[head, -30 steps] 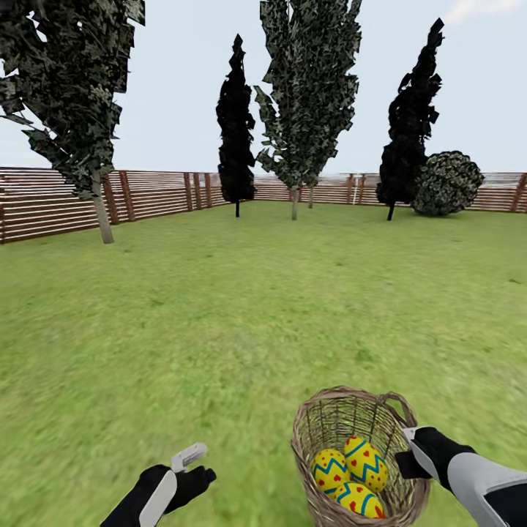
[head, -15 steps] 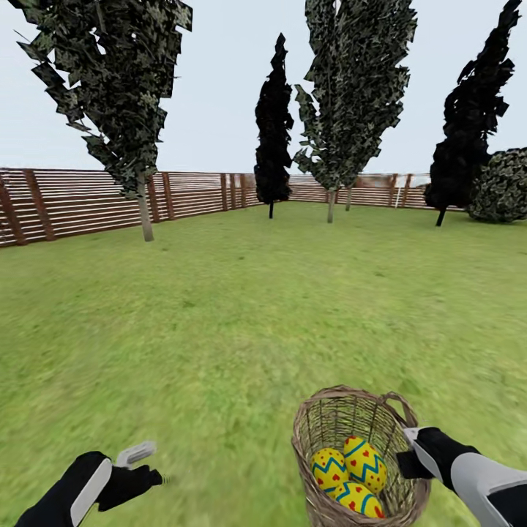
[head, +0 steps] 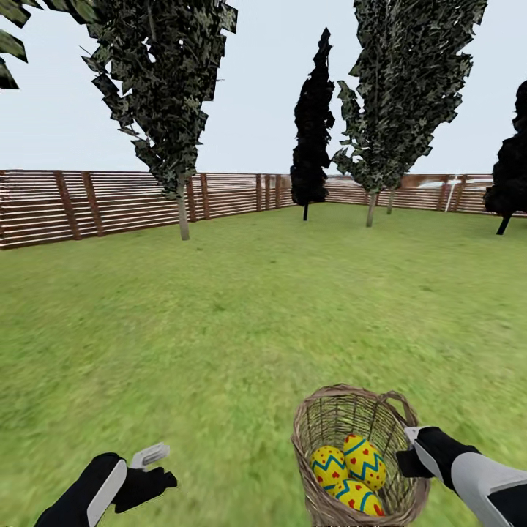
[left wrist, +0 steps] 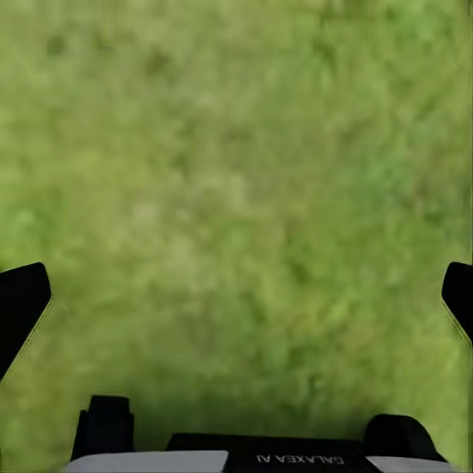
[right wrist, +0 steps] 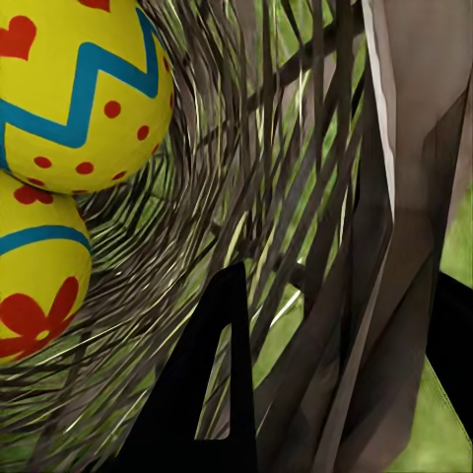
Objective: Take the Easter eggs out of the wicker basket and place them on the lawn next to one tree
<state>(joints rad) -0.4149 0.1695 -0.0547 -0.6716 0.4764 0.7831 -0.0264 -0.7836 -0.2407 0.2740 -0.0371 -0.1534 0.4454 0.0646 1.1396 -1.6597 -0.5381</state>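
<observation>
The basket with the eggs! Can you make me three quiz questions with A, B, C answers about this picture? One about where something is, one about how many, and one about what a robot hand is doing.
1. Where are the Easter eggs?
A. Inside the wicker basket
B. On the grass by a tree
C. In the left gripper

2. How many eggs can you count in the basket?
A. One
B. Three
C. Five

3. What is the left gripper doing?
A. Squeezing an egg
B. Holding the fence
C. Open and empty above the lawn

Answers:
1. A, the head view shows all the eggs down in the basket.
2. B, three yellow eggs with red dots and blue zigzags lie together.
3. C, the left wrist view shows its fingers wide apart with just grass between them.
</observation>
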